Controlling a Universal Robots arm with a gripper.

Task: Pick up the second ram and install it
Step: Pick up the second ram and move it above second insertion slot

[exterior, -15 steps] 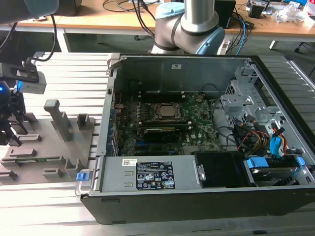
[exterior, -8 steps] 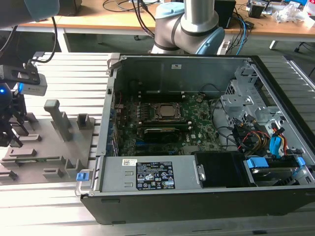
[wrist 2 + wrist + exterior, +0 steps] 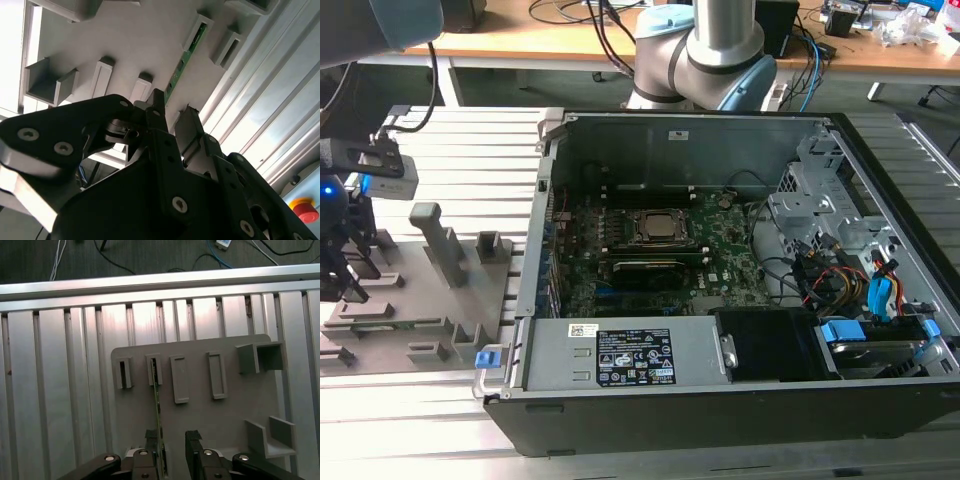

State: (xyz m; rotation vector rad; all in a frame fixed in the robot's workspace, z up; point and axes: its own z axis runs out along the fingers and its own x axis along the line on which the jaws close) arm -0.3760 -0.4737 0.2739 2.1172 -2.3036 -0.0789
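— Where was the second ram (image 3: 157, 405), that long, thin green circuit-board stick?
— In the first wrist view I saw it standing on edge. One end sat in a slot of the flat grey plastic holder plate (image 3: 215, 425) and the other sat in a second slot, below my black gripper (image 3: 171, 442).
— Clamped?
— No. The jaws stood partly open, above it, and in that view the stick ran just beside one finger with a clear gap to the other. The plate lay on the ribbed aluminium table (image 3: 60, 390). In the exterior view it was beside the open black computer case (image 3: 720, 420), on the exterior view's left.
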